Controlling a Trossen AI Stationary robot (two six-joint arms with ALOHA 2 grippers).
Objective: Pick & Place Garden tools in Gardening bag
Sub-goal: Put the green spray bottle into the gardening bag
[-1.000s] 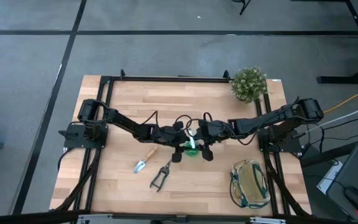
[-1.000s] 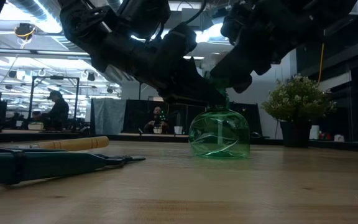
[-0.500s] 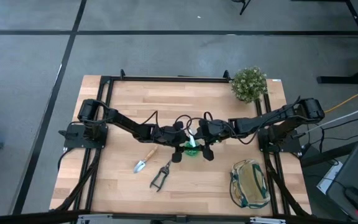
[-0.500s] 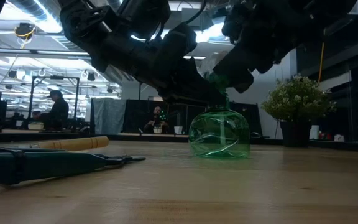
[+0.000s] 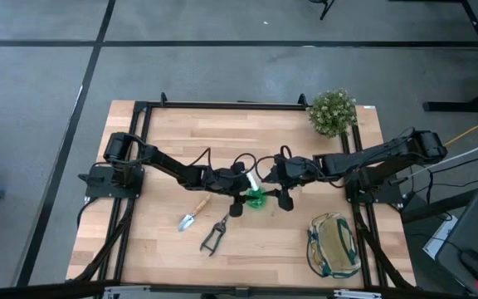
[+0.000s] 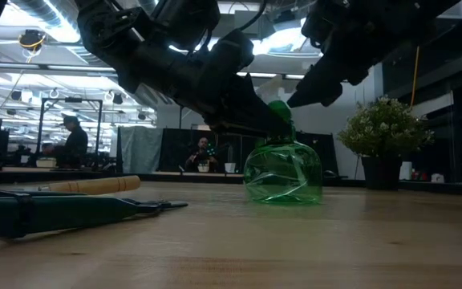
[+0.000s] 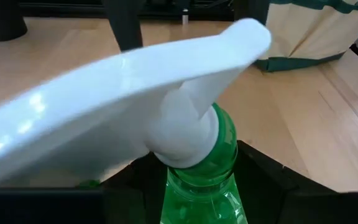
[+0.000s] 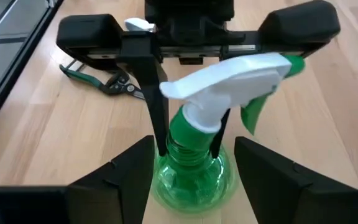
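The green translucent spray bottle (image 5: 257, 199) with a white nozzle (image 8: 222, 78) stands upright on its base at the table's middle. My left gripper (image 5: 250, 197) is shut on it. My right gripper (image 5: 282, 189) is open just to the bottle's right, its fingers apart from the bottle. The wooden-handled trowel (image 5: 193, 212) and the green-handled shears (image 5: 214, 235) lie flat to the near left of the bottle. The beige bag with green trim (image 5: 333, 245) stands at the near right. My left gripper pinches the bottle's green neck (image 8: 180, 134), just below the white nozzle head, between its two thin fingers (image 8: 157, 118). The fingers come from the table's left, slanting down. The bottle stands upright with its base (image 6: 283, 199) on the table.
A bushy potted plant (image 5: 332, 112) stands at the far right corner. Black frame rails run along the table's left, right and far sides. People sit at desks in the room beyond the table, in the low view (image 6: 74, 140).
My right gripper has drawn back from the bottle's top toward the table's right edge and risen a little. The bottle has stayed upright in my left gripper's hold.
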